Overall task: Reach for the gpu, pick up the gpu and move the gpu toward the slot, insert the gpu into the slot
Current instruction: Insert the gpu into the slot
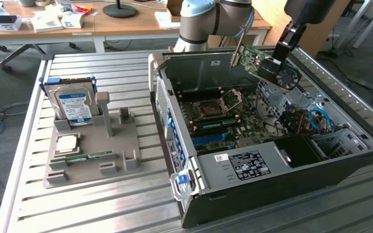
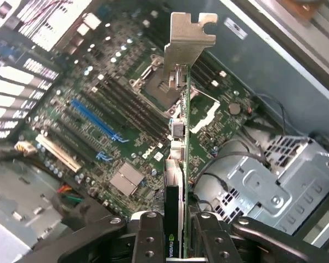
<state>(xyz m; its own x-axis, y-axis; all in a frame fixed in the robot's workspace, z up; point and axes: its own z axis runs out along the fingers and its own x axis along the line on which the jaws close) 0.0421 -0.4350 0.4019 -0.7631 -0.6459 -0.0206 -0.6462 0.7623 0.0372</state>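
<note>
The gpu [image 1: 264,62], a green card with a black fan and a silver end bracket, hangs tilted in the air over the far side of the open computer case [image 1: 251,167]. My gripper [image 1: 279,52] is shut on its upper part. In the wrist view the gpu [image 2: 178,142] shows edge-on, with its bracket [image 2: 189,38] pointing away and my gripper [image 2: 175,233] clamped on either side of it. Below lies the motherboard with a long blue slot [image 2: 94,118], off to one side of the card's edge. The blue slots [image 1: 209,139] sit near the case's left end.
A grey holder [image 1: 93,145] on the slatted table in the exterior view's left carries a hard drive [image 1: 75,104], a processor chip [image 1: 68,142] and a memory stick [image 1: 86,157]. Inside the case are a metal drive cage [image 2: 274,181], cables and the power supply [image 1: 251,162].
</note>
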